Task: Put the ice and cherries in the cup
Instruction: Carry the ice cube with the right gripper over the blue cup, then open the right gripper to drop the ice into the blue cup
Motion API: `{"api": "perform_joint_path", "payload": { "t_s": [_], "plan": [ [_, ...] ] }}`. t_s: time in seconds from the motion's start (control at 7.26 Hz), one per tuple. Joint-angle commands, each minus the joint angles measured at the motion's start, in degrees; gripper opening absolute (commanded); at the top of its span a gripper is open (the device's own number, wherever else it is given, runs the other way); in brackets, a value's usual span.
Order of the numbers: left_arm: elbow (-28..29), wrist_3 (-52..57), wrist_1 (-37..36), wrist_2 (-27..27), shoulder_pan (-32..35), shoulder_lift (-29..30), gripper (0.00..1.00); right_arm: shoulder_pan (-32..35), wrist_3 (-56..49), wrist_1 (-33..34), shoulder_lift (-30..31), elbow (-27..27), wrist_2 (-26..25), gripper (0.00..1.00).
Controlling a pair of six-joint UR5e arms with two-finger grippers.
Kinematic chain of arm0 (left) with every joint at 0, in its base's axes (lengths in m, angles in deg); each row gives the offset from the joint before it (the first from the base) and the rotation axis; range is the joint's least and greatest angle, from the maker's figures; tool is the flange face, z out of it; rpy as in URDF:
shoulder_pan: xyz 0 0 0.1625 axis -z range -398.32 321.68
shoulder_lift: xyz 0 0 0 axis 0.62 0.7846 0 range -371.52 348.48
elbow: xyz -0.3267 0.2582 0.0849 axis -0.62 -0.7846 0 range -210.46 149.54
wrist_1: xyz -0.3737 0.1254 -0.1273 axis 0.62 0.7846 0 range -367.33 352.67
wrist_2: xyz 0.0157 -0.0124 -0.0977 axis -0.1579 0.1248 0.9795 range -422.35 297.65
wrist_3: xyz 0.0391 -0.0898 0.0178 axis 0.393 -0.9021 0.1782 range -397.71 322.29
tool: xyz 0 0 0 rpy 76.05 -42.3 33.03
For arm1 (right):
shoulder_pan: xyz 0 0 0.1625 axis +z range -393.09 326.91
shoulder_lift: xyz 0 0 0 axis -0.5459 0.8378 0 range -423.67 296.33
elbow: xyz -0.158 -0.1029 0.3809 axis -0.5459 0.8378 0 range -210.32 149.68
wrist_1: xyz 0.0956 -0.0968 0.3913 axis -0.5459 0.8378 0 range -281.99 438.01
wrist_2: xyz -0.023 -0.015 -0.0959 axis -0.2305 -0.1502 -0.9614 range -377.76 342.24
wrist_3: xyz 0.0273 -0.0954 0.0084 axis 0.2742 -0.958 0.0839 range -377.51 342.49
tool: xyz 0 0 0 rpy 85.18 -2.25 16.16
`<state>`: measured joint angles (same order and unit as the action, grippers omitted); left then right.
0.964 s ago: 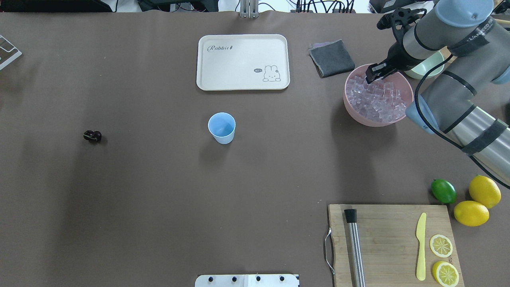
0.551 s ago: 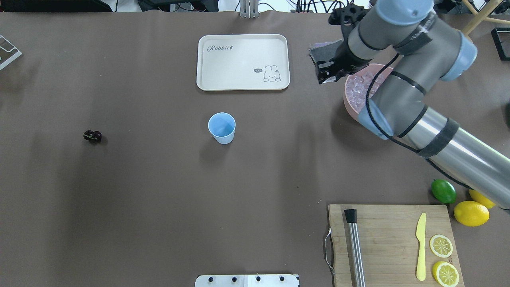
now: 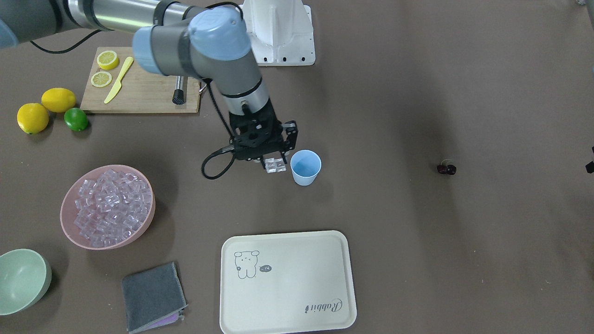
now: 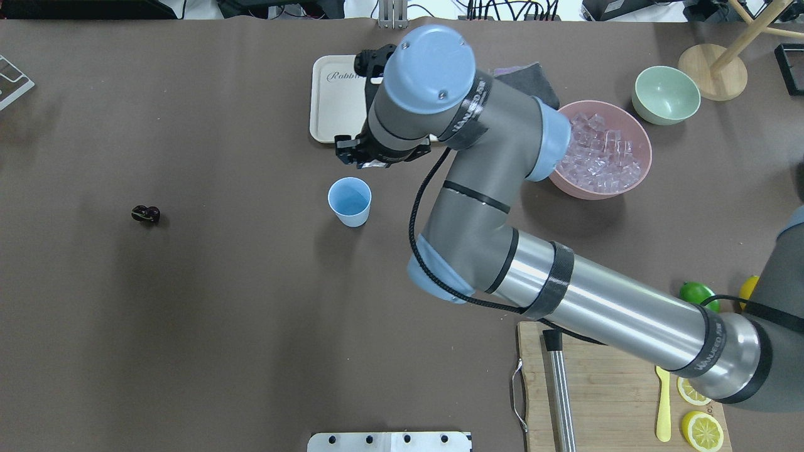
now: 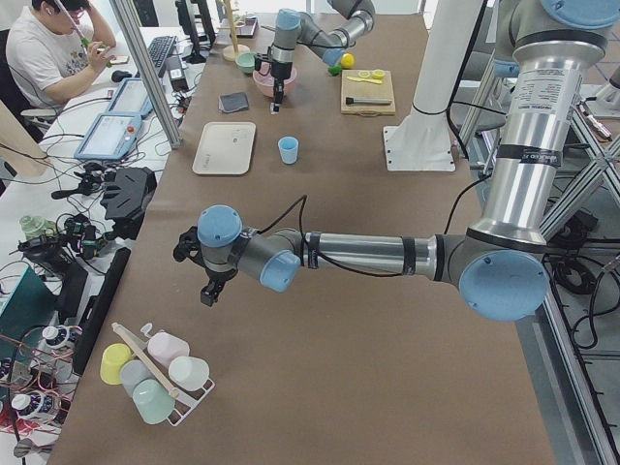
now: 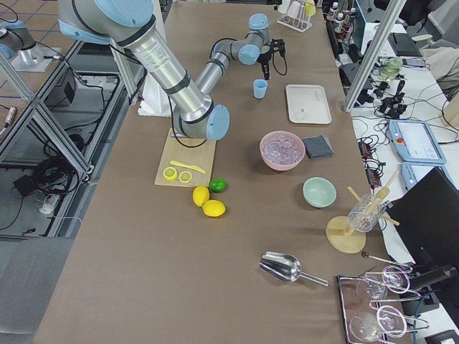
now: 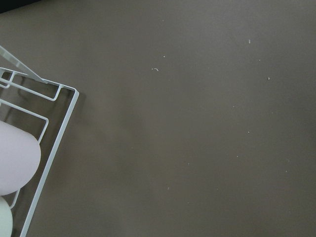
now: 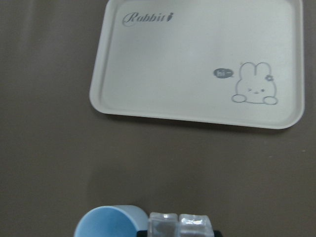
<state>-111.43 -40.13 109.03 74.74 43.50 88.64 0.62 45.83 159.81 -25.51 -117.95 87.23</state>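
The light-blue cup [image 4: 350,201] stands upright mid-table, seemingly empty. My right gripper [image 4: 369,162] hangs just beyond it, toward the tray, shut on a couple of clear ice cubes [image 3: 275,165]. In the right wrist view the held ice [image 8: 180,224] sits beside the cup's rim [image 8: 111,224], not over its mouth. More ice [image 4: 597,157] fills the pink bowl [image 4: 603,194]. The dark cherries [image 4: 146,215] lie alone far to the left. My left gripper [image 5: 208,291] hovers low near the table's left end, and I cannot tell if it is open or shut.
A cream rabbit tray [image 3: 287,278] lies beyond the cup, with a grey cloth [image 3: 153,297] and a green bowl [image 4: 666,94] near the pink bowl. A cutting board [image 4: 615,376] with knife and lemon slices, a lime [image 4: 698,292] and lemons sit front right. A wire cup rack [image 7: 29,148] lies by the left gripper.
My right arm has swung left from the pink bowl, carrying ice, to just beside the cup. Cup and cherries have not moved.
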Motion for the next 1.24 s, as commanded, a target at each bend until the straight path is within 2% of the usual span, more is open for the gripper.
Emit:
{"api": "perform_joint_path", "payload": {
  "t_s": [0.0,0.28,0.55,0.69,0.96,1.1],
  "plan": [
    [0.4,0.0,0.0,0.0,-0.8,0.3,0.98,-2.5,0.6,0.0,-1.9,1.7,-3.5,0.09],
    [0.2,0.0,0.0,0.0,-0.8,0.0,0.98,-2.9,0.4,-0.2,-1.8,4.0,-3.8,0.13],
    [0.2,0.1,0.0,0.1,-0.8,0.0,0.98,-4.9,0.4,-0.2,-1.8,4.2,-7.3,0.17],
    [0.2,0.1,0.0,0.0,-0.8,0.0,0.98,-5.3,0.4,-0.3,-1.7,5.1,-8.0,0.24],
    [0.1,0.1,0.0,0.0,-0.8,0.2,0.98,-6.3,0.4,-0.3,-1.9,5.5,-10.5,0.45],
    [0.1,0.1,0.0,0.0,-0.8,0.2,0.98,-6.3,0.4,-0.3,-1.9,5.5,-10.5,0.47]
  ]
}}
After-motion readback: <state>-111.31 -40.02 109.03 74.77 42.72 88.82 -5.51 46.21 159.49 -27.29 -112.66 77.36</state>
